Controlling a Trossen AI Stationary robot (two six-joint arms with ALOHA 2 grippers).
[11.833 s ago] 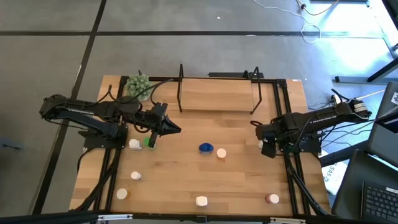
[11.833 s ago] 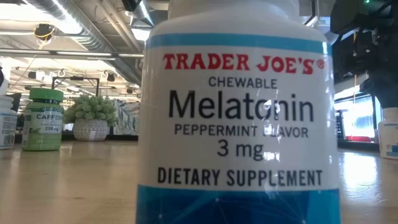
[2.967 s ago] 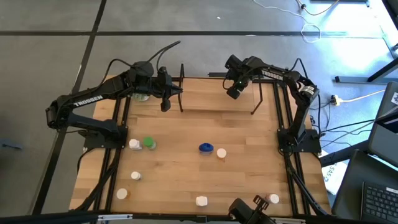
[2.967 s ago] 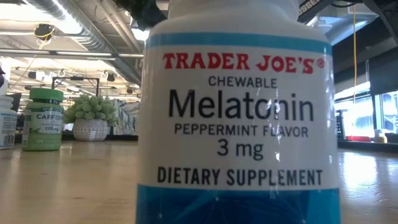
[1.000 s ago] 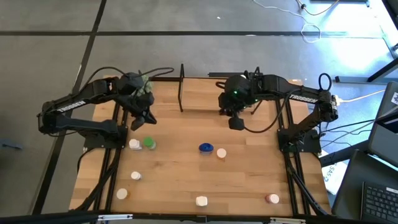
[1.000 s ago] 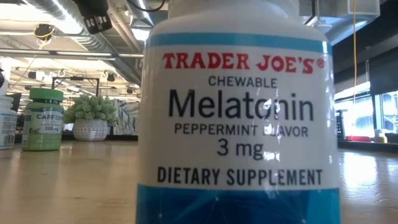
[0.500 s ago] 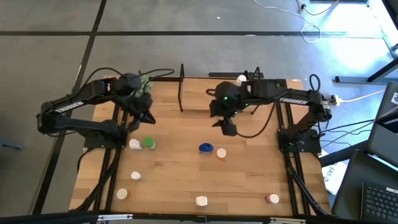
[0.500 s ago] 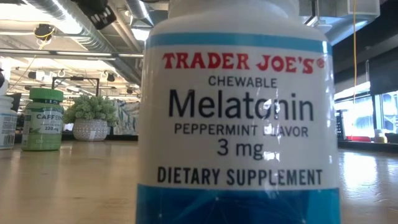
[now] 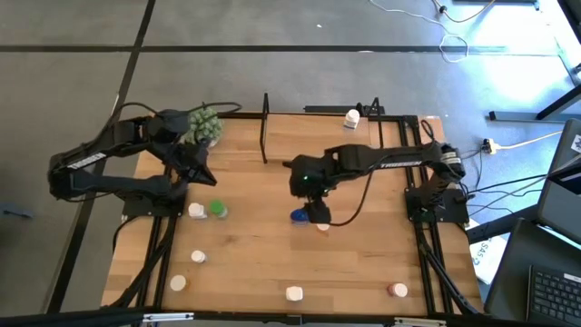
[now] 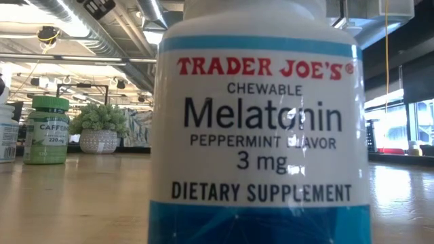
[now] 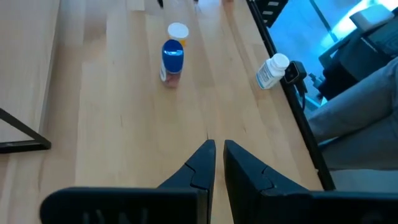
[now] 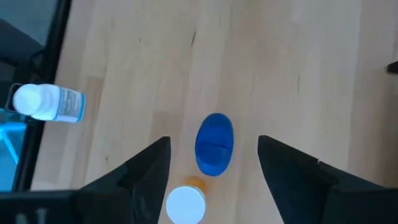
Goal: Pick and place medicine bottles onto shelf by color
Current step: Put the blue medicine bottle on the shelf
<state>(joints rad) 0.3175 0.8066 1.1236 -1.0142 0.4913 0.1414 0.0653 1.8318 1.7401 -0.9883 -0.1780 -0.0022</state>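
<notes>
My right gripper hangs open just above a blue bottle at mid-table, one finger on either side of it and touching nothing. Right beside it stands an orange bottle with a white cap. A white bottle stands at the far right end of the shelf. My left gripper is shut and empty, raised over the table's left part. A white bottle and a green one stand near it.
More bottles stand toward the near edge: white, pale orange, pink-red. A white Melatonin bottle fills the low view. A green plant ball sits at the far left corner. The shelf's black frames stand upright.
My right gripper has swung from the table's right side toward mid-table and up, ending over the blue bottle. The white bottle has been put on the shelf's right end. My left gripper has drawn back a little toward the table's left edge.
</notes>
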